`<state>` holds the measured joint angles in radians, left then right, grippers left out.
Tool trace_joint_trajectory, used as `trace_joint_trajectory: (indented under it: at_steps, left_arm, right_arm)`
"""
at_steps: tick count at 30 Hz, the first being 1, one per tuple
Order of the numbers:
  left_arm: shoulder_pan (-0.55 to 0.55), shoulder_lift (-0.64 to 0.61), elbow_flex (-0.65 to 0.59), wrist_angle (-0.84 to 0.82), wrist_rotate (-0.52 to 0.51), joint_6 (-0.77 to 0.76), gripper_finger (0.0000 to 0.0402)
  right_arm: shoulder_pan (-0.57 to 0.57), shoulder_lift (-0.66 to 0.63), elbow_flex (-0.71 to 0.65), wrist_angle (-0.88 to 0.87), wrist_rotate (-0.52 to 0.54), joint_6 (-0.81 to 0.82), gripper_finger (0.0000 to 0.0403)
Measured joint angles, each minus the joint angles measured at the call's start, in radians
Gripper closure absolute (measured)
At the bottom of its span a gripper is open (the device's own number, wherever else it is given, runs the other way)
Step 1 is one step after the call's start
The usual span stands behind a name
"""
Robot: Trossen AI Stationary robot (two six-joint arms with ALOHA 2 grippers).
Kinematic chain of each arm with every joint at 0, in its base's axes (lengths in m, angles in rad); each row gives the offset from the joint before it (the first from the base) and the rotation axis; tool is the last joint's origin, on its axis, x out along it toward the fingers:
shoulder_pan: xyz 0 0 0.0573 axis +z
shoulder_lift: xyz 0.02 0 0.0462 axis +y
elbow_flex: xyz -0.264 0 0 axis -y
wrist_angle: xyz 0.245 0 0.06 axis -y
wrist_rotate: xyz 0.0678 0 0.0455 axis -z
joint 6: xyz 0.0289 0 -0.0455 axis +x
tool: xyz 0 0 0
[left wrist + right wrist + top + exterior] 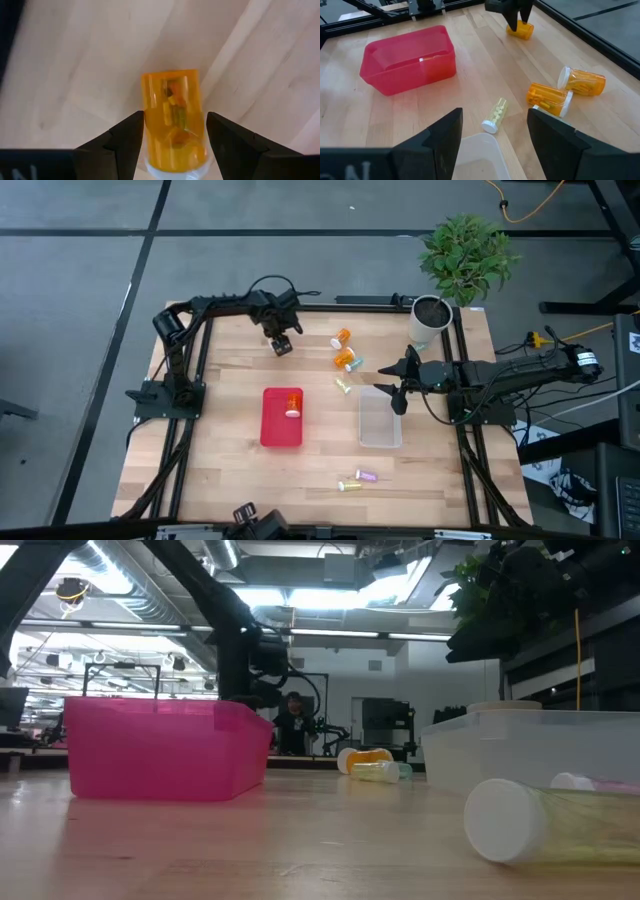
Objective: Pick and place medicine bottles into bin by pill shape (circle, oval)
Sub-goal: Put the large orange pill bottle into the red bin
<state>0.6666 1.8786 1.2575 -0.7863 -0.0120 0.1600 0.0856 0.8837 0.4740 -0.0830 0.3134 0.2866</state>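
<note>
The orange medicine bottle (174, 117) lies on the desk (230, 450) beyond the pink bin (281, 418), between the left gripper (175, 131) jaws, parted either side, long axis along them.

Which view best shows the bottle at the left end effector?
Left wrist: the orange bottle fills the frame between the end effector's fingers. The right wrist view shows it small and distant, the high view hides it under the arm, the low view doesn't show it.
</note>
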Motion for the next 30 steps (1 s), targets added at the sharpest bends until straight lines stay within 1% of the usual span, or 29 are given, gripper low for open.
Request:
trace_joint_trajectory:
  at_steps: [9,14,18,22,26,30]
  left_arm:
    - [0.0,0.0,-0.084,0.071,0.001,0.0,0.0193]
    - [-0.002,0.0,-0.083,0.065,0.006,0.0,0.0215]
    - [-0.008,0.0,-0.028,-0.023,0.006,-0.008,0.0231]
    - [-0.039,-0.005,0.06,-0.172,0.006,-0.034,0.0232]
    - [-0.104,-0.054,0.134,-0.282,0.014,-0.062,0.0232]
    - [-0.197,-0.14,0.159,-0.35,0.069,-0.106,0.0232]
  right_arm:
    - [0.0,0.0,0.0,0.0,0.0,0.0,0.0178]
    - [0.0,0.0,0.0,0.0,0.0,0.0,0.0178]
    - [0.0,0.0,0.0,0.0,0.0,0.0,0.0178]
    - [0.0,0.0,0.0,0.0,0.0,-0.001,0.0178]
    - [0.0,0.0,0.0,0.0,0.0,-0.001,0.0178]
    - [0.0,0.0,-0.001,0.0,0.0,-0.001,0.0178]
